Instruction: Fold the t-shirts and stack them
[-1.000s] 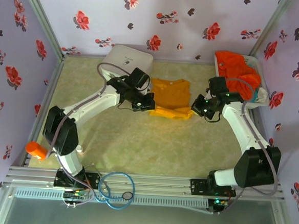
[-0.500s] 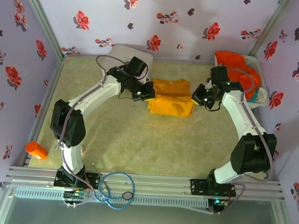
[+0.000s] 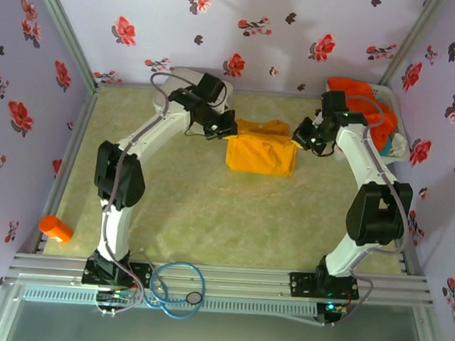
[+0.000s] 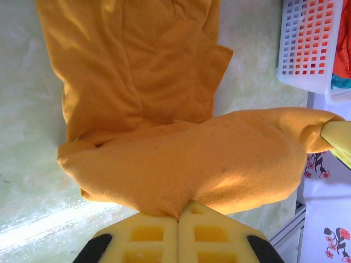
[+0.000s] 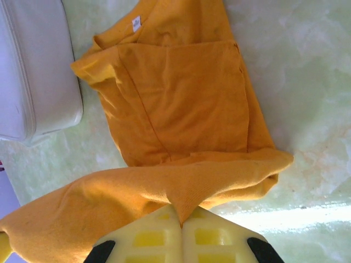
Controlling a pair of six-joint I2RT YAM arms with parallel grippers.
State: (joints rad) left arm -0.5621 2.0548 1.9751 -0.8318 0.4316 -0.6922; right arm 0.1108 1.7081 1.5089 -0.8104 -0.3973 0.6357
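On the table [image 3: 209, 216], golden-orange t-shirt [image 3: 260, 153], lower half folded over

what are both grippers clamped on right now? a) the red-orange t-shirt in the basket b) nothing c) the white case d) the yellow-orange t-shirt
d: the left gripper and the right gripper each have their jaws shut on an edge of the yellow-orange t-shirt.
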